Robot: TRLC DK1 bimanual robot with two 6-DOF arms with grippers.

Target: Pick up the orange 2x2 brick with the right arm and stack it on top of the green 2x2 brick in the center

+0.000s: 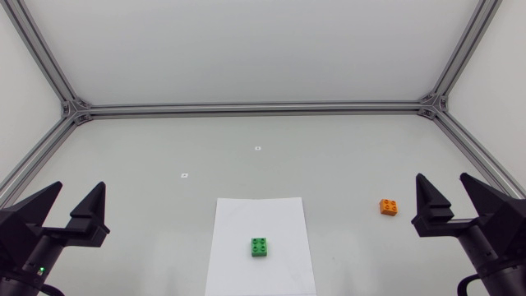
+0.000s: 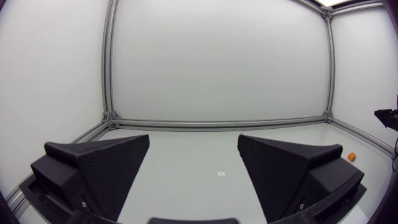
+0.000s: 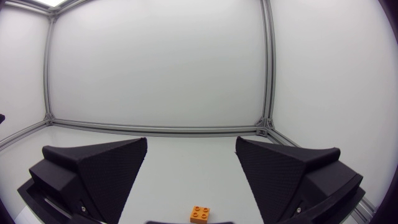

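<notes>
The right gripper has its fingers wide apart and holds nothing. The left gripper is the same, on the other side of the table. The orange brick lies on bare table, near the right gripper at about its 9 o'clock. In the right wrist view it sits low ahead, between the lines of the two fingers. The green brick stands on a white sheet in the middle. From it, the orange one is between 2 and 3 o'clock, well apart.

What may go wrong, in my judgement:
- **Approach:** The brick is small against the broad fingers. If the descent is off centre, one finger could push or turn it before the other arrives.
- **Grip:** The brick seems a little turned, so fingers not matched to its sides may catch corners and let it slip or tilt.
- **Stacking:** The studs must meet, and a tilted brick will not seat. Pressing could also slide the green brick or the sheet, as nothing seems to fix them.

Room is generous. The way toward 8 o'clock, from the orange brick to the green one, crosses only open table and sheet. The side rail runs behind the right gripper, so retreat there is limited. The left gripper, at 9 o'clock from the green brick, is well apart.
</notes>
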